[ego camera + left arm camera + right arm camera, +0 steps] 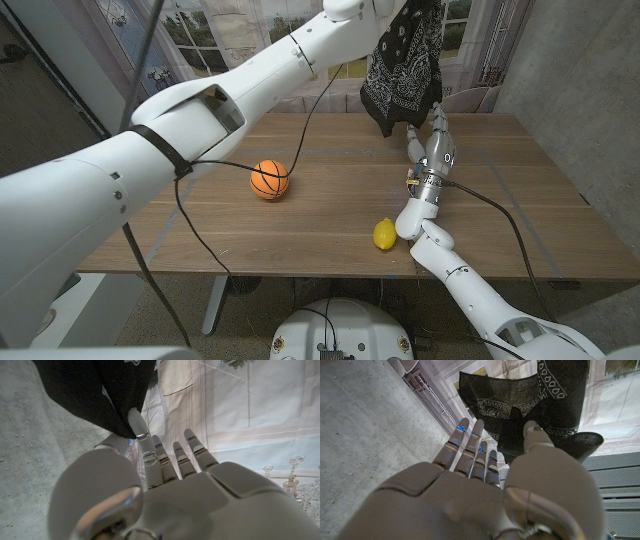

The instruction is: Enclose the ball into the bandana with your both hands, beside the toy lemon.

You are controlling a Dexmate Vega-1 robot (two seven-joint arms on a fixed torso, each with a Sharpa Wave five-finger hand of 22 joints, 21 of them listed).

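A black bandana (405, 60) with white paisley print hangs above the table's far side. My raised left hand (170, 485) pinches the bandana (95, 395) at its top between thumb and a fingertip. My right hand (435, 140) stands upright just below the cloth's lower corner with its fingers straight and apart. Its thumb (534, 435) reaches the hanging bandana (530, 395), and I cannot tell whether it touches. An orange basketball (269, 180) sits on the table left of centre. The yellow toy lemon (384, 233) lies near the front edge, beside my right forearm.
The wooden table (520, 200) stands against a curtained window and a grey wall on the right. My left arm (200, 120) crosses over the table's left part, with a black cable hanging from it past the ball.
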